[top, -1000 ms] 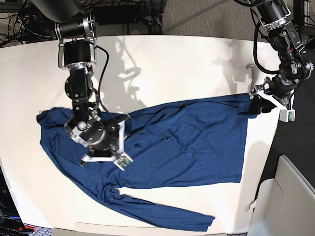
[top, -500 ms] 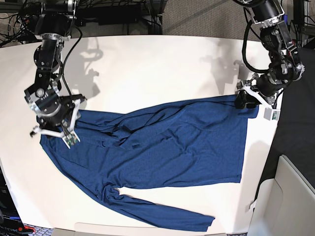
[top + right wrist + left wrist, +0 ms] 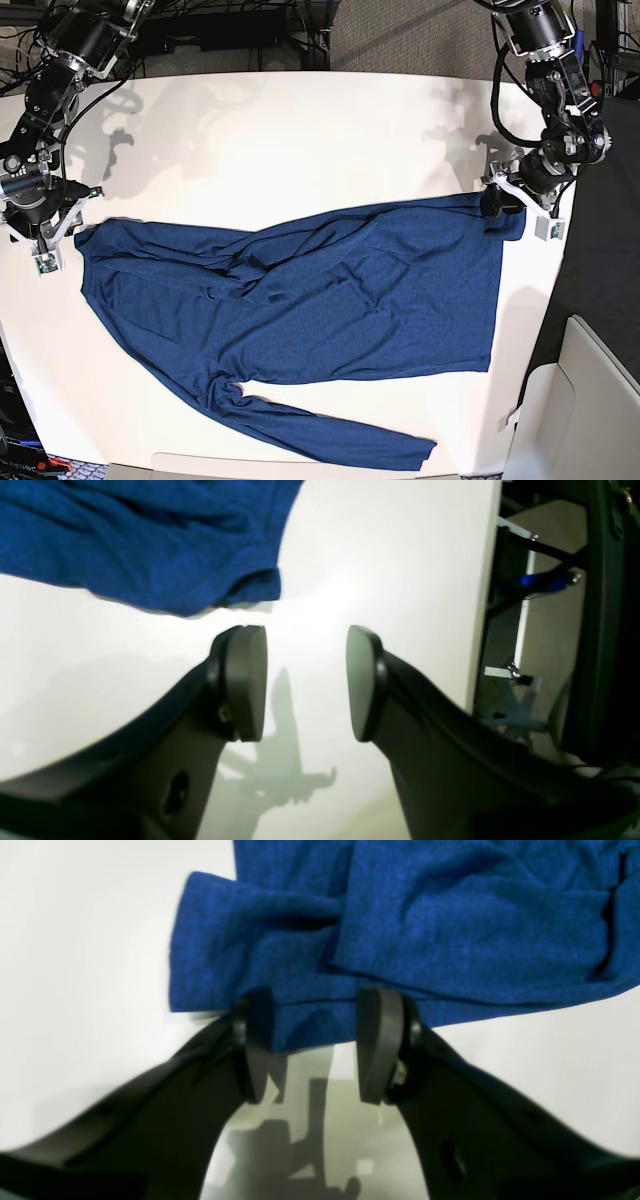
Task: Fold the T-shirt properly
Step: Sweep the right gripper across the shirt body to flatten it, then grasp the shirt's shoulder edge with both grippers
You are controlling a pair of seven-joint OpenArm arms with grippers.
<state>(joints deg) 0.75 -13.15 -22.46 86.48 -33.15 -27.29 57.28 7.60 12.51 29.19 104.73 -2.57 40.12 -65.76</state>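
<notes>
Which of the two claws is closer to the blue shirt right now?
Left. The left claw is open above the T-shirt hem near the shirt's corner. The right claw, also open, sits just off the sleeve end over bare table.

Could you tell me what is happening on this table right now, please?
A two-armed robot is working on a dark blue shirt spread across a white table. The left pincer is open above the shirt's hem near the corner. The right pincer is open and empty beside the far end. No fold shows yet.
</notes>
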